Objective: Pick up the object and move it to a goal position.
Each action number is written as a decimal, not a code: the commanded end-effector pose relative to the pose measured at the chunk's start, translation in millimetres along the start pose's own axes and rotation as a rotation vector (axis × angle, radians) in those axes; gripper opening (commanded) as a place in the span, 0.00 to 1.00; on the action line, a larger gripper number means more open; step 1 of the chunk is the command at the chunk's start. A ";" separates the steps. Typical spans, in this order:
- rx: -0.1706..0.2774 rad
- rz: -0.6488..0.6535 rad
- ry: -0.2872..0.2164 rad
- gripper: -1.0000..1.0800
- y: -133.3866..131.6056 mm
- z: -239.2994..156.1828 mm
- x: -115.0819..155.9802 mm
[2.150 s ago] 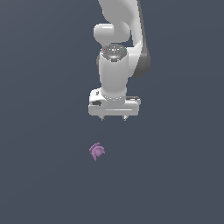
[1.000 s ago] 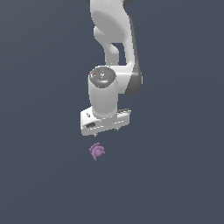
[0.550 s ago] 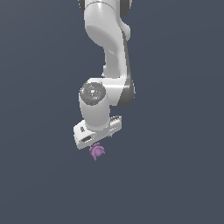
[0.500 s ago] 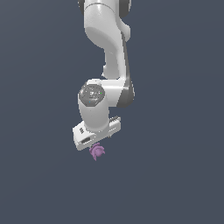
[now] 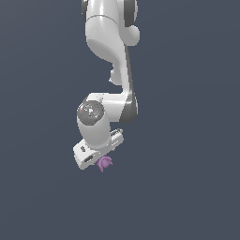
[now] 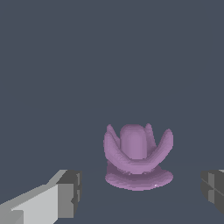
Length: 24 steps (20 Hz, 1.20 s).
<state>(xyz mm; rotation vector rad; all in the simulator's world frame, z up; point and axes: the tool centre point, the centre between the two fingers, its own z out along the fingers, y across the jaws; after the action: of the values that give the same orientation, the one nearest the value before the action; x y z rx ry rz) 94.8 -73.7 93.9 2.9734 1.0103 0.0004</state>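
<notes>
1. The small purple-pink lumpy object (image 6: 138, 159), with a rounded centre, curved nubs rising around it and a flat flared base, sits on the plain dark grey floor (image 5: 187, 187). In the wrist view it lies between the two dark grey finger pads (image 6: 70, 192), clear of both.

2. In the exterior view the white glossy robot arm (image 5: 110, 51) reaches down from above, and its white gripper (image 5: 101, 161) is low over the object (image 5: 104, 163), which peeks out from under the hand's edge on the exterior view's right.

3. The claw is wide apart and holds nothing: the wrist view shows open floor between each pad and the object.

4. The step in hand looks like the final settling before the grasp. The object appears to sit a little nearer one pad than the other, so centring it first should keep the first pad to touch from pushing it sideways.

5. I cannot tell how high the pads stand above the floor. They should probably come down far enough to meet the body rather than only the nub tips.

6. The curved nubs and rounded middle give uneven contact, so a slow, even close is wise. A grip on the sloping nubs alone could squeeze the piece out.

7. No goal marker shows in either view.
</notes>
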 end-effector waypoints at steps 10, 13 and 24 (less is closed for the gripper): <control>0.001 -0.024 0.000 0.96 4.0 10.3 -0.4; 0.001 -0.025 0.000 0.96 4.0 23.2 -0.8; 0.001 -0.028 0.000 0.96 4.2 54.6 0.0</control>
<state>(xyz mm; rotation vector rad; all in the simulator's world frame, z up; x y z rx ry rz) 96.2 -77.0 38.5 2.9610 1.0524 -0.0028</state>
